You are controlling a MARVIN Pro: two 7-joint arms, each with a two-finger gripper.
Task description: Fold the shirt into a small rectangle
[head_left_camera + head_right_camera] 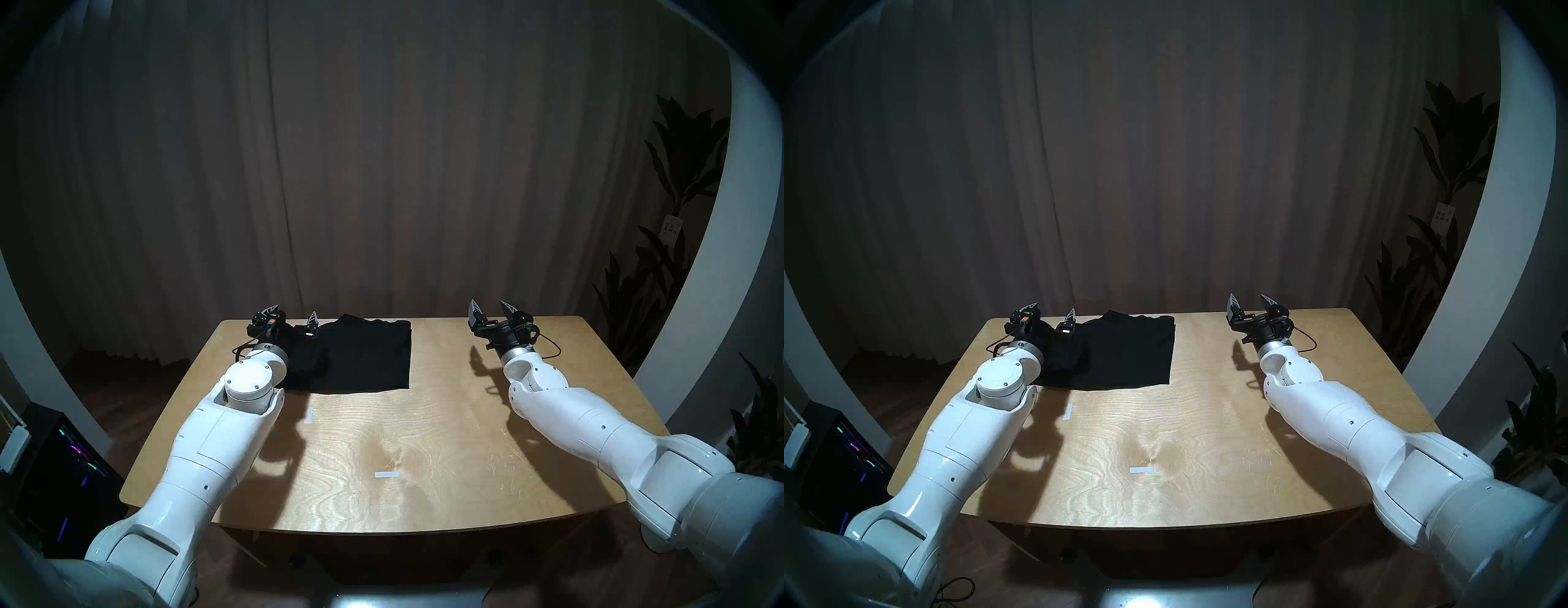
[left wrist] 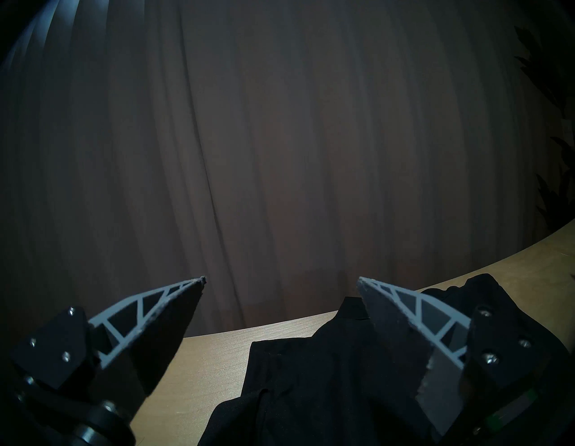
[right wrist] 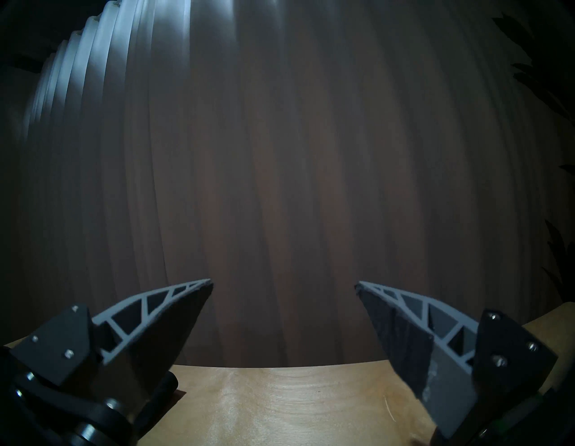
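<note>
The shirt lies folded into a dark block on the table, near the far edge and left of the middle, its right side straight, its left side bunched in loose folds. My left pincer hangs over that bunched side by the far left corner, its jaws spread wide with nothing between them. My right pincer is well apart from the cloth, over bare wood near the far right corner, jaws wide as well and holding nothing. Two small white strips sit on the wood nearer me.
</note>
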